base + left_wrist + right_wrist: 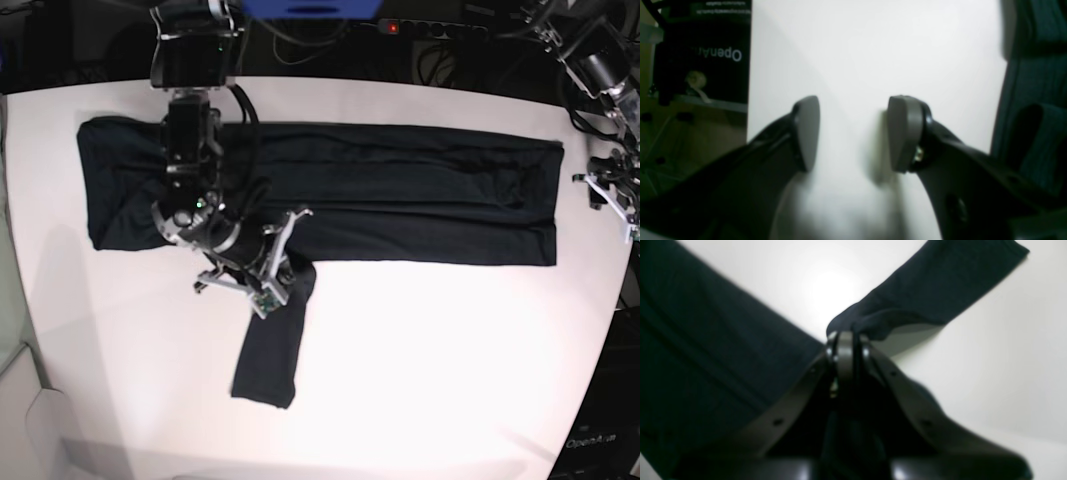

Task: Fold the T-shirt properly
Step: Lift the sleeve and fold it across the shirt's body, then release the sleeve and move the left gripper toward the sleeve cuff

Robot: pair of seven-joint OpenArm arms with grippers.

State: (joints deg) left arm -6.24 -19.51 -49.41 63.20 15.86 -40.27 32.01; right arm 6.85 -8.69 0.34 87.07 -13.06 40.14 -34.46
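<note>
The dark navy T-shirt (400, 190) lies spread in a long band across the far half of the white table (430, 370). One long sleeve (270, 345) hangs off its front edge toward me. My right gripper (283, 268) is shut on the upper part of that sleeve. In the right wrist view the gripper (847, 336) pinches a fold of the sleeve (940, 283), with the shirt body (706, 340) to the left. My left gripper (855, 133) is open and empty over bare table, with the shirt edge (1033, 83) to its right. In the base view it (612, 192) sits at the table's right edge.
A power strip (430, 28) and cables lie beyond the table's far edge. A black box with OpenArm lettering (592, 440) stands off the table's right front corner and also shows in the left wrist view (706, 56).
</note>
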